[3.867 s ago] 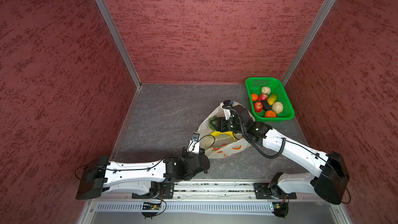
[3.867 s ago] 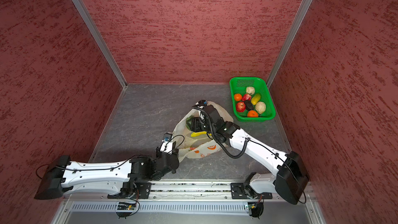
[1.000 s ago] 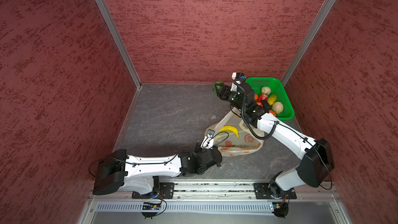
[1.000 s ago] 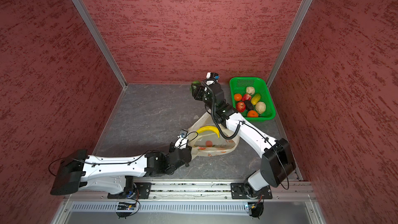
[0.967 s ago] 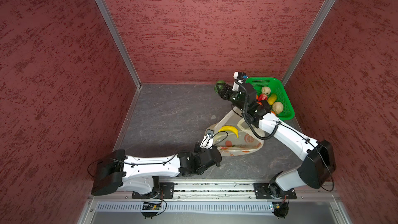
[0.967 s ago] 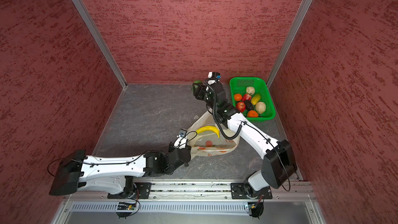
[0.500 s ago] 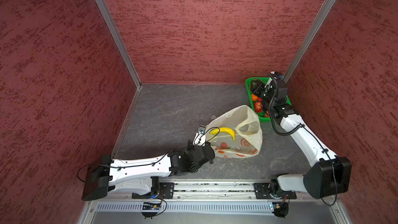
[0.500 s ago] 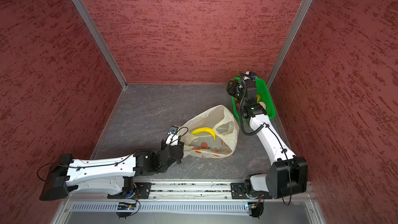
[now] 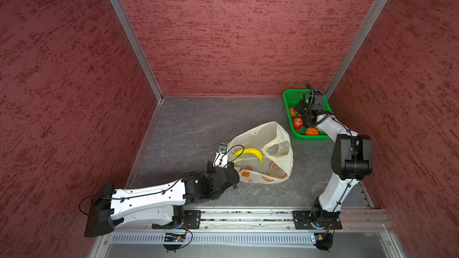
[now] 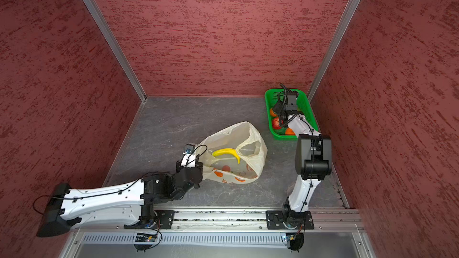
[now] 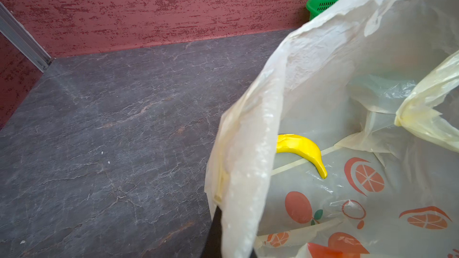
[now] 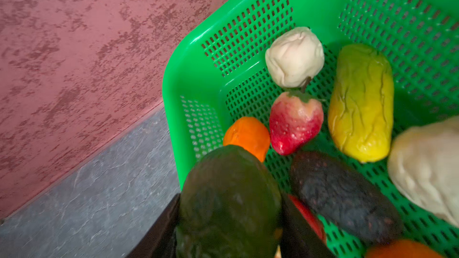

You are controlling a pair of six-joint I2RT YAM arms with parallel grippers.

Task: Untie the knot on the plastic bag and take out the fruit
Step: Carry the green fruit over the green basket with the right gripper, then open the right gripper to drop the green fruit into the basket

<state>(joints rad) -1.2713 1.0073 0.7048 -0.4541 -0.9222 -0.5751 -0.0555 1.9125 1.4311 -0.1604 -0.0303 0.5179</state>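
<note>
The plastic bag (image 9: 273, 135) (image 10: 238, 130) lies mid-floor with its mouth wide open; no knot is in view. A yellow banana (image 9: 249, 153) (image 10: 227, 153) (image 11: 303, 148) rests inside it. My left gripper (image 9: 229, 168) (image 10: 198, 167) (image 11: 231, 239) is shut on the bag's left rim (image 11: 243, 170) and holds it up. My right gripper (image 9: 299, 109) (image 10: 277, 106) (image 12: 228, 209) hangs over the green basket's back-left part, shut on a dark green fruit (image 12: 228, 189) that fills the gap between its fingers.
The green basket (image 9: 291, 95) (image 10: 270, 95) (image 12: 193, 75) stands in the back right corner against the red walls. It holds a cream bumpy fruit (image 12: 294, 57), a red one (image 12: 295, 122), a mango (image 12: 361, 103), an orange (image 12: 247, 136) and a dark avocado (image 12: 342, 194).
The right arm has carried the dark green fruit from inside the bag rightward to over the basket. The bag has billowed open, with the left gripper still holding its rim.
</note>
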